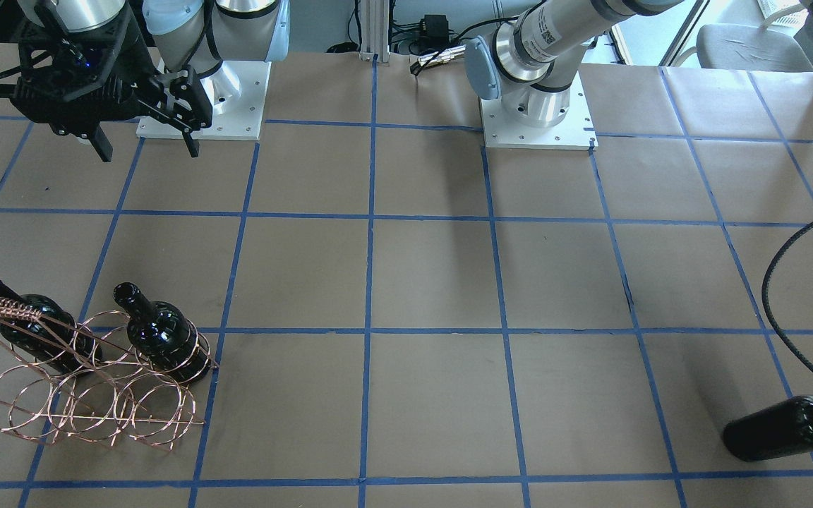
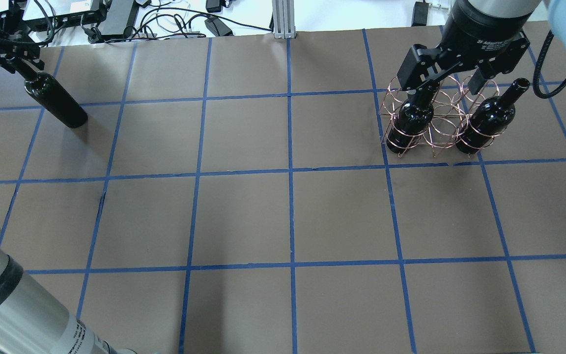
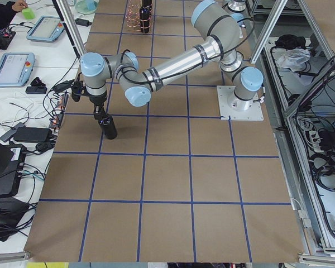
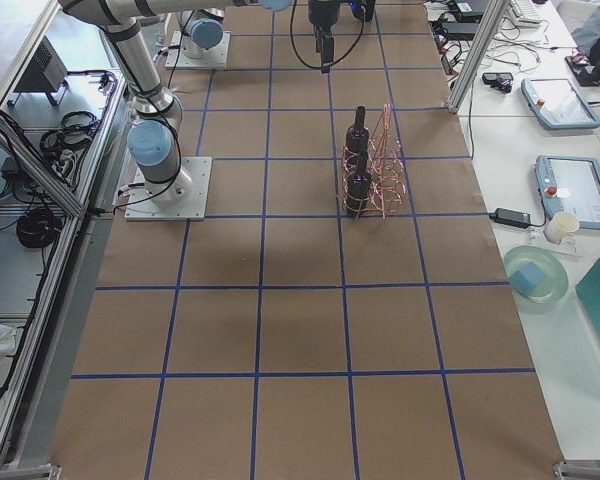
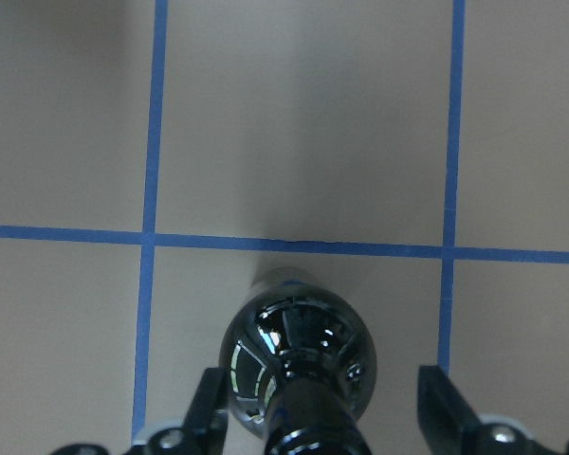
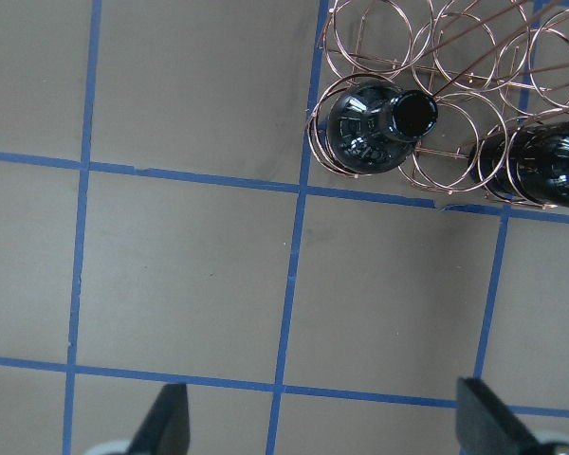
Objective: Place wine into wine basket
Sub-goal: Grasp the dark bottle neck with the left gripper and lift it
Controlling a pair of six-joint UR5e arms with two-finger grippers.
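Observation:
A glossy black wine bottle point(image 2: 57, 104) stands on the table at the far left; it also shows in the front view point(image 1: 780, 430). My left gripper point(image 5: 327, 417) is open, with one finger on each side of the bottle's neck point(image 5: 308, 417) and a gap to each. The copper wire wine basket point(image 2: 440, 129) stands at the far right and holds two more black bottles point(image 2: 413, 118) point(image 2: 489, 118) upright in its end rings. My right gripper point(image 2: 451, 86) is open and empty, raised above the basket; it also shows in the front view point(image 1: 145, 144).
The table is brown paper with a blue tape grid point(image 2: 290, 172). Cables and power bricks point(image 2: 175, 19) lie beyond its far edge. A black cable point(image 1: 773, 282) loops down to the left wrist. The arm bases point(image 1: 537, 106) stand on the robot's side.

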